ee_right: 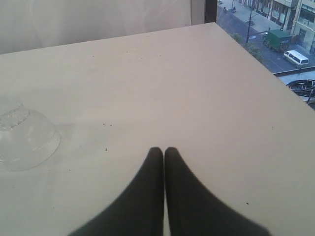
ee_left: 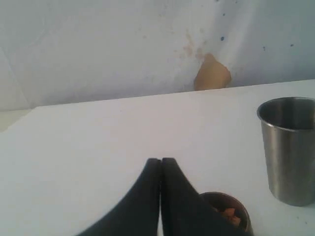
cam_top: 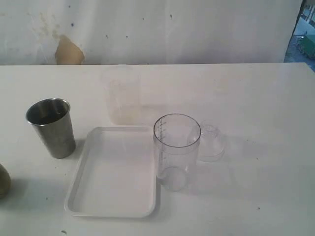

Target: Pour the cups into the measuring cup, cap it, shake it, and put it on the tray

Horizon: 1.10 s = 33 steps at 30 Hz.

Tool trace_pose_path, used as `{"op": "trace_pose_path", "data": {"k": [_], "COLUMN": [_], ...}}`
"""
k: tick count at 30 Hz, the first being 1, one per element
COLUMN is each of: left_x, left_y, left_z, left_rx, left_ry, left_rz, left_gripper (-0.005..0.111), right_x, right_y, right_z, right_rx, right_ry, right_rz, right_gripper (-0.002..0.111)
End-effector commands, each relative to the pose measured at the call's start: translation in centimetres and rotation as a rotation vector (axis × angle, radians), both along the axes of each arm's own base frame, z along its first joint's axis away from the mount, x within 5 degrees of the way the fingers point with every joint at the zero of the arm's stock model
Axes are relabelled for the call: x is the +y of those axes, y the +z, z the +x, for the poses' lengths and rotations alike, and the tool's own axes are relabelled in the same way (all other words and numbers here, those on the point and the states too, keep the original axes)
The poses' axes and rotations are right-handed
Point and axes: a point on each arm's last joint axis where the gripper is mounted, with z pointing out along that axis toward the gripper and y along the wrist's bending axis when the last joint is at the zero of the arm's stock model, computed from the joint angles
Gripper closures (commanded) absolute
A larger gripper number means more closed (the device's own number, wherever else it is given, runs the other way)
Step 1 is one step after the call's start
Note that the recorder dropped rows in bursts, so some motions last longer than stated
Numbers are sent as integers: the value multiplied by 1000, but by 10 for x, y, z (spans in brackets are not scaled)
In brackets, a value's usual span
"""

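Observation:
The steel tumbler (cam_top: 51,127) stands upright at the left of the table, also in the left wrist view (ee_left: 288,147). The small copper-brown cup (cam_top: 4,180) sits at the left edge; in the left wrist view the small cup (ee_left: 231,216), with orange bits inside, is partly behind my fingers. The clear measuring cup (cam_top: 174,150) stands by the white tray (cam_top: 78,189)'s right rim. The dome cap (cam_top: 211,141) rests right of it, also in the right wrist view (ee_right: 24,140). My left gripper (ee_left: 161,161) and right gripper (ee_right: 163,150) are shut and hold nothing; neither shows in the exterior view.
A cloudy frosted plastic cup (cam_top: 123,96) stands behind the tray. The table's far edge meets a stained white wall with a tan patch (cam_top: 68,51). The table's right edge (ee_right: 275,93) drops off beside a window onto a street.

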Motion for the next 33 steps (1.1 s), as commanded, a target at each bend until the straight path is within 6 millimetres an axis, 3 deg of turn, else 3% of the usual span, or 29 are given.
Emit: {"op": "trace_pose_path", "data": {"k": [1,4,6,8,11,13,14,15,20,27,33], "left_x": [0,0,0,0,0,0,0,0,-3,-1,-3], "left_y": [12,33,38,42,41,41,41,41,33,10,-4], "left_z": [0,-3,-5,-6,-6,-6,-6,-6,6,34,54], "left_rx": [-156,-415,-498,-543,-535,-536,-533,-531,-392,-82,59], "left_ry": [-4,-16,-45,-62,-65,-66,-66,-66,-66,-36,-75], "left_rz": [-69,-192,-390,-454,-486,-486,-486,-492,-332,-288,-261], "left_gripper": [106,106,106,105,77,40,7,1,4,9,9], "right_x": [0,0,0,0,0,0,0,0,0,0,0], "right_y": [-1,-1,-1,-1,-1,-1,-1,-1,-1,-1,-1], "right_z": [0,0,0,0,0,0,0,0,0,0,0], "right_rx": [-5,-5,-5,-5,-5,-5,-5,-5,-5,-5,-5], "right_ry": [-3,-3,-3,-3,-3,-3,-3,-3,-3,-3,-3], "right_rz": [3,3,3,3,3,3,3,3,3,3,3], "right_gripper": [108,108,108,108,108,108,108,108,108,108,108]}}
